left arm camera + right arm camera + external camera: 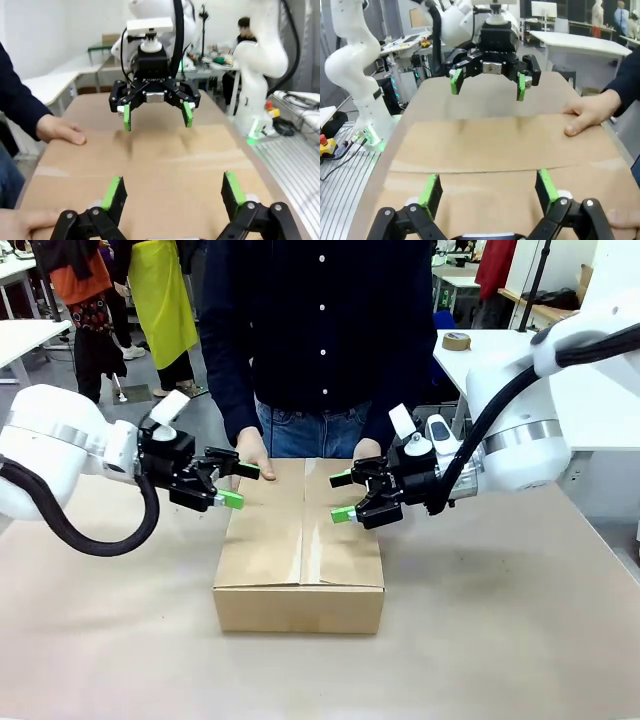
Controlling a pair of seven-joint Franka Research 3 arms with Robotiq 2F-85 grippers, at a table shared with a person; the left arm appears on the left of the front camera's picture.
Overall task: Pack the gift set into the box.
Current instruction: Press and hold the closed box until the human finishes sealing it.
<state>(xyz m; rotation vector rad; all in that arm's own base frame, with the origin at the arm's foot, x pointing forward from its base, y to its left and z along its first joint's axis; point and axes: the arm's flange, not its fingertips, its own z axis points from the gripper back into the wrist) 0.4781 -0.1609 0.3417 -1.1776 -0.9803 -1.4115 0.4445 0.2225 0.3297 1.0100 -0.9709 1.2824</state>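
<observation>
The box sits on the desk in front of the person. Its top flaps are folded flat and meet along a centre seam. The flaps hide whatever lies inside, so the gift set's position cannot be confirmed. On this evidence, packing appears to be at the closing stage.

Procedure for the step in hand:
- Hold both flaps level and press evenly on each side of the seam.
- Keep the pressure near the seam, not at the box's outer edges, so that no flap springs up or caves in.
- Descend slowly, because corrugated board dents under a point load.
- Avoid the person's hands, which rest on the box's far edge, one on each flap.

The left gripper is wide open and empty, above the box's far left corner. The right gripper is also wide open and empty. It sits above the right flap toward the box's far side and faces the left gripper across the seam. The wrist views show a shadow on the cardboard under each gripper, so neither appears to touch the box.
</observation>
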